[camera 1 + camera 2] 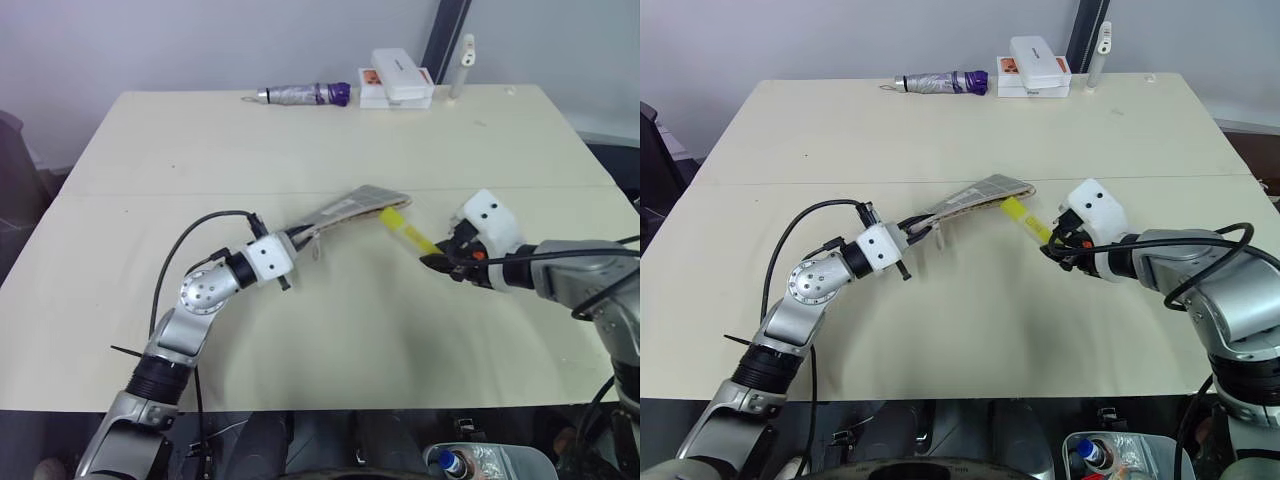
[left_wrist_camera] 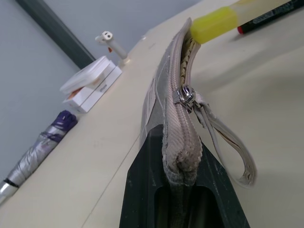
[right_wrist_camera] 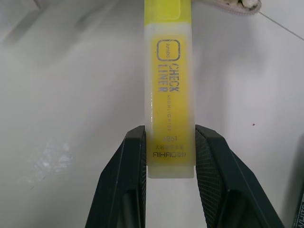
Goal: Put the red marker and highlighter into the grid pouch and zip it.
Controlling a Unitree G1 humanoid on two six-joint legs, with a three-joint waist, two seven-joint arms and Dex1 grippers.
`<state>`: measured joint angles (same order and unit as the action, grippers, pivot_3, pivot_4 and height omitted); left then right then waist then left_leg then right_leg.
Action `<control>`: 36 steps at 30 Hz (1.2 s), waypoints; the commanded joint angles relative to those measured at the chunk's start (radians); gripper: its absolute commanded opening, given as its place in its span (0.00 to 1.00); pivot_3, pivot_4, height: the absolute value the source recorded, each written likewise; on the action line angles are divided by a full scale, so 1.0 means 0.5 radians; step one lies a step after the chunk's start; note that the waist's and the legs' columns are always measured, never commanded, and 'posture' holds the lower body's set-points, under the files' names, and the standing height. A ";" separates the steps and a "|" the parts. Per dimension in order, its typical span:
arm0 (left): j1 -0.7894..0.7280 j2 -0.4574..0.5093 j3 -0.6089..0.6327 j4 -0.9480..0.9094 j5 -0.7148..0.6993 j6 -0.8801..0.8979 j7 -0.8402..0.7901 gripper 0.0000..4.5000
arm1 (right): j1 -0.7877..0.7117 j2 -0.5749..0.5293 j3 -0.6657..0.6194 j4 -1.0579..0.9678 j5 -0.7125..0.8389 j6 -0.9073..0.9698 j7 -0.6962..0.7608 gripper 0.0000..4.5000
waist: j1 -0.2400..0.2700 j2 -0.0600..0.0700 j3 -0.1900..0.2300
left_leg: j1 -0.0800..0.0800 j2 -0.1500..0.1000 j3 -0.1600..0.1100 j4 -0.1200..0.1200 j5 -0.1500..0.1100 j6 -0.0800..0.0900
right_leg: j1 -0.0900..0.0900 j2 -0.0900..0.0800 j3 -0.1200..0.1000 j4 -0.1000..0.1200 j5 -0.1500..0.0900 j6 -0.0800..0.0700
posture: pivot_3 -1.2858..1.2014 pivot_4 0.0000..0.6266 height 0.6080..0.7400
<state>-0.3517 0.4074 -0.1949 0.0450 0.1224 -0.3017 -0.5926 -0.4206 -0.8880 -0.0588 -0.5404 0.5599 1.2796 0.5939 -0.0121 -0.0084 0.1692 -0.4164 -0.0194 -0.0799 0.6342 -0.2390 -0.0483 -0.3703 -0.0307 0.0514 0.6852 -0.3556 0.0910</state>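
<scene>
My left gripper (image 1: 300, 238) is shut on one end of the grid pouch (image 1: 350, 208) and holds it off the table, with its other end slanting up toward the middle. The zipper pull (image 2: 184, 95) sits near my fingers, and the mouth beyond it gapes open. My right gripper (image 3: 170, 156) is shut on the back end of the yellow highlighter (image 1: 405, 232), whose cap end touches the pouch's open mouth (image 2: 190, 35). A slim dark pen with a red end (image 2: 270, 15), likely the red marker, shows just under the highlighter.
At the far edge of the cream table (image 1: 330, 340) lie a silver tube with a purple cap (image 1: 305, 95), stacked white boxes (image 1: 398, 78) and an upright white stick (image 1: 463, 65). A loose strap (image 2: 232, 147) hangs from the pouch.
</scene>
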 commanded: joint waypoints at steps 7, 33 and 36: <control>-0.011 0.130 -0.105 -0.069 0.124 -0.280 -0.070 0.00 | -0.063 -0.071 0.107 0.007 -0.026 -0.063 0.055 0.19 | 0.000 0.000 0.000 | 0.000 0.000 0.000 0.000 0.000 0.000 | 0.000 -0.001 0.000 0.000 0.000 0.000 | 0.52 0.24 1.00; -0.093 0.078 -0.038 0.008 -0.073 0.006 -0.071 0.00 | 0.000 -0.338 -0.135 0.030 -0.021 -0.274 0.351 0.97 | 0.006 0.000 0.000 | -0.004 0.000 -0.001 0.004 0.000 0.001 | -0.001 0.000 -0.001 0.000 0.000 0.000 | 0.52 0.24 1.00; -0.089 0.007 0.009 -0.030 -0.052 0.167 0.022 0.00 | 0.129 -0.395 -0.178 0.219 -0.185 -0.358 0.250 0.97 | 0.003 0.000 0.000 | -0.006 0.000 -0.004 0.008 -0.001 0.001 | 0.000 0.000 -0.002 0.001 0.000 0.000 | 0.52 0.24 1.00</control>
<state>-0.3939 0.4221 -0.2234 0.0751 0.1080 -0.2545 -0.6192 -0.3651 -1.0753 -0.1114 -0.4734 0.5123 1.1255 0.7485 -0.0108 -0.0085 0.1692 -0.4194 -0.0193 -0.0816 0.6386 -0.2393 -0.0477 -0.3705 -0.0306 0.0506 0.6860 -0.3556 0.0910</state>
